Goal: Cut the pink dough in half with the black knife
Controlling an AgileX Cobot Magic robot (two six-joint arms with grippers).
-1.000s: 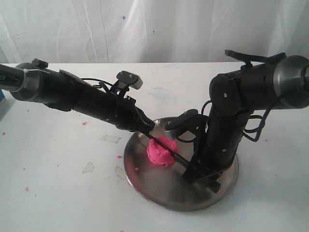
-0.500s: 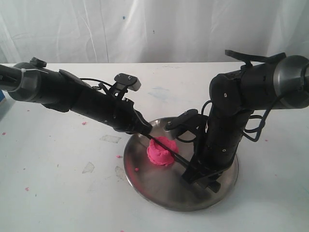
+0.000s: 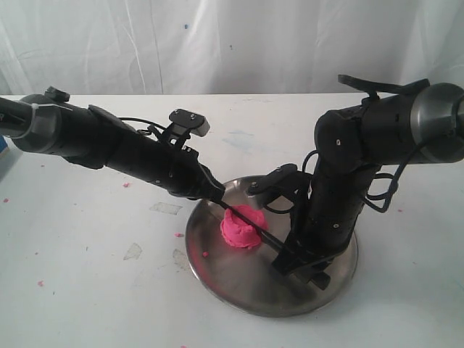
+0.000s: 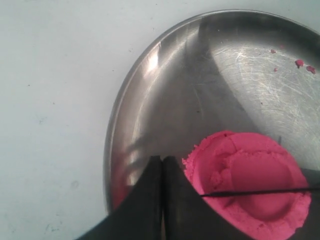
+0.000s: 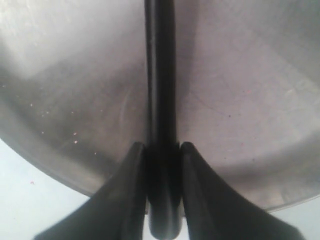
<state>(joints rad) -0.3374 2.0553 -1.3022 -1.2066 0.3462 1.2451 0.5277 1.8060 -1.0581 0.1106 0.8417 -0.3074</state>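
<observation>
The pink dough (image 3: pixel 243 226) is a dimpled mound left of centre on the steel plate (image 3: pixel 232 274). The black knife (image 3: pixel 270 240) lies across its top. In the left wrist view the blade (image 4: pixel 260 191) is a thin line over the dough (image 4: pixel 250 170). My right gripper (image 3: pixel 288 255) stands over the plate's right half, shut on the knife's handle (image 5: pixel 161 90) between its fingers (image 5: pixel 162 150). My left gripper (image 3: pixel 220 196) is shut with nothing between its fingers (image 4: pixel 161 165), just beside the dough at the plate's left-rear rim. The blade's tip end is hidden behind one finger.
Pink crumbs (image 3: pixel 179 235) and scraps of clear tape (image 3: pixel 165 208) lie on the white table left of the plate. A few crumbs (image 4: pixel 299 63) sit on the plate (image 4: pixel 200 90). A blue object (image 3: pixel 2 145) shows at the left edge. A white curtain hangs behind.
My left arm has drawn back slightly to the left, toward the plate's rim. The right arm, the knife and the dough have not visibly moved.
</observation>
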